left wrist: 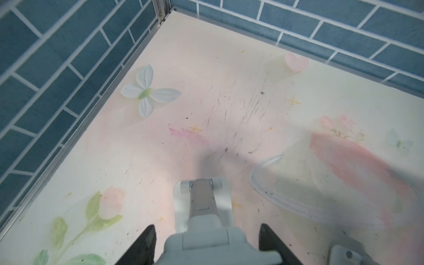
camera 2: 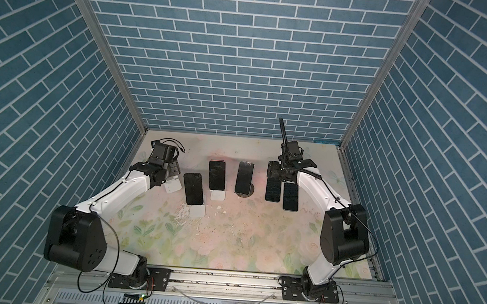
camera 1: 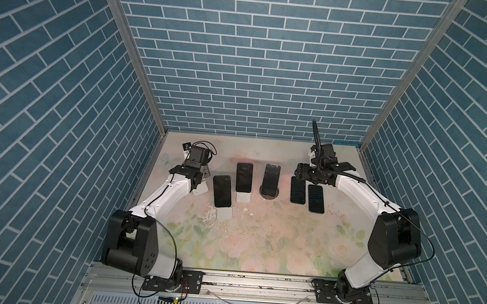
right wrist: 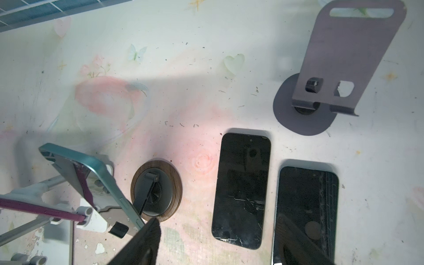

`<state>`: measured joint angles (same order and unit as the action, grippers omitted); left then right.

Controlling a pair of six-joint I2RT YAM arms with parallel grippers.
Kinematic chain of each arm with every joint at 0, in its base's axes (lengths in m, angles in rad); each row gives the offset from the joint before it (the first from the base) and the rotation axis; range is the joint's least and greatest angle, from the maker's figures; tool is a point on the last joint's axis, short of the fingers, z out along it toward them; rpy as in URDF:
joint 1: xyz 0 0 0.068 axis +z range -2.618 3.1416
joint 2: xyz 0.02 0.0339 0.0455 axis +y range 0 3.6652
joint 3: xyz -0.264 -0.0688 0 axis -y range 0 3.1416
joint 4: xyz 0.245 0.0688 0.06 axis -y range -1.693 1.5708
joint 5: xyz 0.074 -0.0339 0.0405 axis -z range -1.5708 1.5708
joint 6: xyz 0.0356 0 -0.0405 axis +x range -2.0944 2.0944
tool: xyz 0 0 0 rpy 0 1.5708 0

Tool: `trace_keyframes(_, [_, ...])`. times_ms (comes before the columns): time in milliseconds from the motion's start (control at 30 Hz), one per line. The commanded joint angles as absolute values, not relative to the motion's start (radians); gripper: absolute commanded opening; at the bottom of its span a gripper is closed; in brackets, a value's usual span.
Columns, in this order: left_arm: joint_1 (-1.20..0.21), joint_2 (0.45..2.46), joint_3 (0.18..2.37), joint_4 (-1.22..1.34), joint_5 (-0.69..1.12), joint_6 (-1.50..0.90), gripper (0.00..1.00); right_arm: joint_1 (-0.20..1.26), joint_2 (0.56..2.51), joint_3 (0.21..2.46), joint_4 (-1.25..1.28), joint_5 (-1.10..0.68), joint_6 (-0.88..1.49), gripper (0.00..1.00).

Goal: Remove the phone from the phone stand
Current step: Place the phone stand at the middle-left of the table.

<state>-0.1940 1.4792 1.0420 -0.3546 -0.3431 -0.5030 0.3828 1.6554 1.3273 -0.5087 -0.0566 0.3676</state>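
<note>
Your left gripper (left wrist: 206, 227) is clamped fairly wide on the head of a bare pale grey folding plastic stand (left wrist: 203, 202). It sits close to the table's left aluminium edge rail (left wrist: 75, 137) and the blue brick-pattern wall (left wrist: 46, 75). Past it, the back corner is open floral tabletop (left wrist: 206, 80).

Your right gripper (right wrist: 218, 218) hangs with its jaws moderately apart, holding nothing. Below it, two black-screened phones lie flat side by side: a cracked phone (right wrist: 241, 190) and a blue-edged phone (right wrist: 305, 215). Beyond them stands a bare dark grey metal stand (right wrist: 344, 59) on a round base.

In both top views, three phones stand propped on stands in a row between your arms: a left phone (camera 1: 222, 191), a middle phone (camera 1: 244, 177) and a teal-edged phone (camera 1: 270, 178). The teal-edged phone is over a round wood-rimmed base (right wrist: 156, 187), and its edge is just beside one right finger (right wrist: 146, 238). The widest free room lies toward the arm bases.
</note>
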Motion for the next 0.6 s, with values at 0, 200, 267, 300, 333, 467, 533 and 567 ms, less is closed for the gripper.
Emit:
trace_keyframes(0, [-0.168,1.525,1.045,-0.236,-0.317,-0.492,0.57,0.398,1.664,1.388,-0.555,-0.026,0.359,0.80])
trace_keyframes(200, [-0.147,1.598,1.034,-0.169,-0.302,-0.515,0.57,0.425,1.667,1.407,-0.573,0.001,0.372,0.80])
trace_keyframes(267, [-0.143,1.623,1.031,-0.159,-0.298,-0.520,0.57,0.433,1.671,1.411,-0.575,0.007,0.378,0.80])
trace_keyframes(300, [-0.143,1.636,1.029,-0.152,-0.294,-0.522,0.58,0.439,1.673,1.415,-0.577,0.012,0.382,0.80])
trace_keyframes(333, [-0.141,1.645,1.028,-0.148,-0.292,-0.525,0.59,0.444,1.677,1.420,-0.582,0.017,0.385,0.80])
trace_keyframes(467, [-0.139,1.665,1.022,-0.140,-0.287,-0.534,0.69,0.454,1.689,1.442,-0.597,0.025,0.402,0.80])
trace_keyframes(533, [-0.137,1.671,1.022,-0.144,-0.285,-0.540,0.75,0.459,1.696,1.452,-0.596,0.029,0.405,0.80])
trace_keyframes(567, [-0.135,1.672,1.023,-0.146,-0.286,-0.542,0.77,0.459,1.700,1.458,-0.596,0.028,0.406,0.80])
